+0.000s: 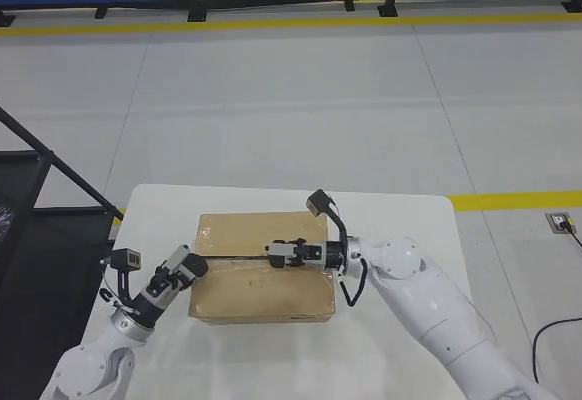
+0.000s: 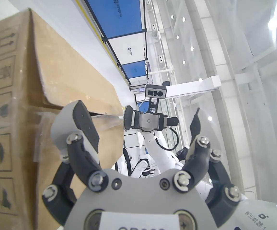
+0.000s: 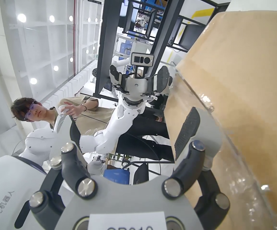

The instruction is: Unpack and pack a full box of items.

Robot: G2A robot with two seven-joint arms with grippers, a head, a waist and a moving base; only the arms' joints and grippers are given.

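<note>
I'm seeing the box [image 1: 263, 290] sitting shut in the middle of the table [image 1: 411, 330] — bare tabletop is running wide on the right side, narrower on the left and along the far edge. The left pincer [image 1: 189, 268] is hanging spread wide at the box's left end, right by the end of the taped seam [image 1: 236, 259]. In its wrist view one finger [image 2: 84, 123] is lying close against the cardboard wall, the other out in free air. The right pincer [image 1: 279, 253] is sitting over the middle of the lid on the seam, also spread wide — one finger [image 3: 188, 130] is lying beside the tape. I'm not making out whether either finger is actually touching. The closed flaps are hiding the contents.
</note>
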